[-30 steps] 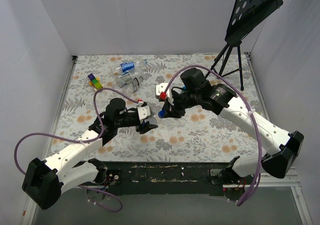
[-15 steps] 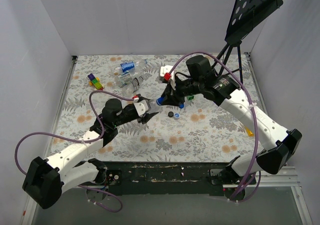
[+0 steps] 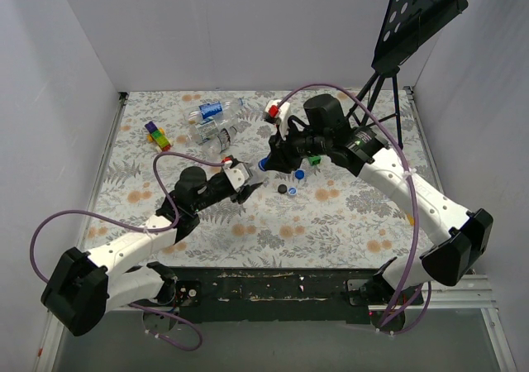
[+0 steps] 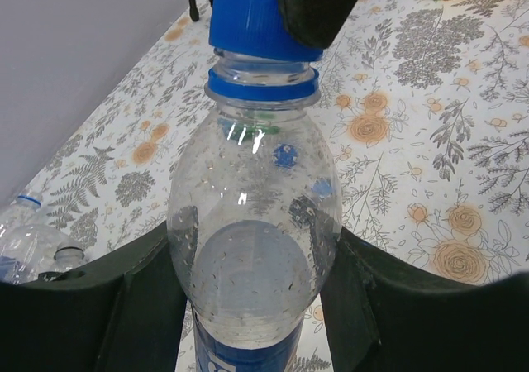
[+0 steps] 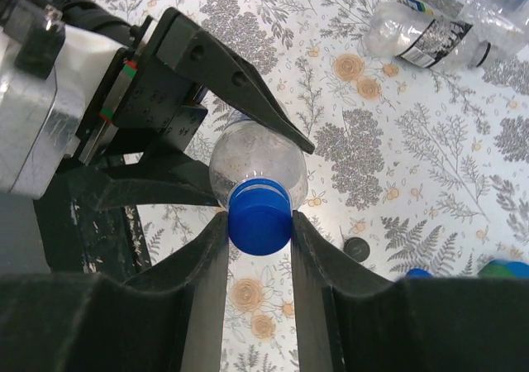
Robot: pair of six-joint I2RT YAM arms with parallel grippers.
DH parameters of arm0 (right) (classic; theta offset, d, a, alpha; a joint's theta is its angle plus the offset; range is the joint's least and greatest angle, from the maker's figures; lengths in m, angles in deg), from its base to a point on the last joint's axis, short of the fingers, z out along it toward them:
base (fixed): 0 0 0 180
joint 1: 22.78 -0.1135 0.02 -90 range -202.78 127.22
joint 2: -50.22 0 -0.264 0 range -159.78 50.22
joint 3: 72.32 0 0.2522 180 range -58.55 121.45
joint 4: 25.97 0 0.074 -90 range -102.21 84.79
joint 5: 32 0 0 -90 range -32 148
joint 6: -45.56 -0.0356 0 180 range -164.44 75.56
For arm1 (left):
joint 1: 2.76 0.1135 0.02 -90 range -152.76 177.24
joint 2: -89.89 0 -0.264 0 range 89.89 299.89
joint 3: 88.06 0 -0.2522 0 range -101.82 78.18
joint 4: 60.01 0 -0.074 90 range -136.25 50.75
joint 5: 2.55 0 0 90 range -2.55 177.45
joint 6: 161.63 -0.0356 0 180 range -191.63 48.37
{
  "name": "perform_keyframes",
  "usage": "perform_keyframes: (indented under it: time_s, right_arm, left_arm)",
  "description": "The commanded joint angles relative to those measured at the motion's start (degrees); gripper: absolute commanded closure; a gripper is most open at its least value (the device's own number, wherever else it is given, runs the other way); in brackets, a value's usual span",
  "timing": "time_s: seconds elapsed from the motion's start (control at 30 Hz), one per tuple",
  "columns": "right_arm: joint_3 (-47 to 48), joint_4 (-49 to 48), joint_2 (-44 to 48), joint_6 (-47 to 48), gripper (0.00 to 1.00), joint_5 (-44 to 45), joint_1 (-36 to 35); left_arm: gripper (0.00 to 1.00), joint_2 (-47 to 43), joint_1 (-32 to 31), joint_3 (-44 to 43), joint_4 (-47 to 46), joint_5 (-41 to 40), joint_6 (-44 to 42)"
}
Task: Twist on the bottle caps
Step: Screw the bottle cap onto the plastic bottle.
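My left gripper (image 4: 256,306) is shut on a clear bottle (image 4: 256,248) with a blue label, gripping its shoulder and holding it tilted above the table. A blue cap (image 5: 259,215) sits on this bottle's neck (image 5: 256,159), and my right gripper (image 5: 259,223) is shut on that cap from both sides. In the top view the two grippers meet mid-table, left gripper (image 3: 242,182) and right gripper (image 3: 266,164). Loose on the cloth just right of them lie a black cap (image 3: 283,189) and two blue caps (image 3: 293,193), (image 3: 300,174).
Three more clear bottles (image 3: 213,107), (image 3: 216,132) lie at the back left, uncapped as far as I can see. Coloured toy blocks (image 3: 157,135) sit at the far left. A green block (image 3: 315,159) lies under the right arm. A music stand's tripod (image 3: 380,99) stands back right.
The right gripper carried the blue cap away from the near middle toward the back. The left gripper brought the bottle toward the back too. The cap now sits on the neck.
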Motion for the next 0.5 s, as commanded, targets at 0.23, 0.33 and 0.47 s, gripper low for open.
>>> perform_keyframes:
  time_s: [0.23,0.33,0.47]
  right_arm:
    - [-1.5,-1.1,-3.1,-20.6,0.93,5.0,-2.8]
    - [-3.4,-2.6,-2.9,-26.2,0.93,10.1,-4.5]
    - [-6.3,-6.0,-2.6,-34.1,0.92,13.9,-6.3]
  left_arm:
    - [1.00,-0.6,-4.7,-0.9,-6.5,-9.6,-2.8]
    - [1.00,0.1,-4.6,-0.6,-8.2,-12.4,-1.4]
    - [1.00,0.5,-4.8,-0.4,-9.5,-13.4,0.8]
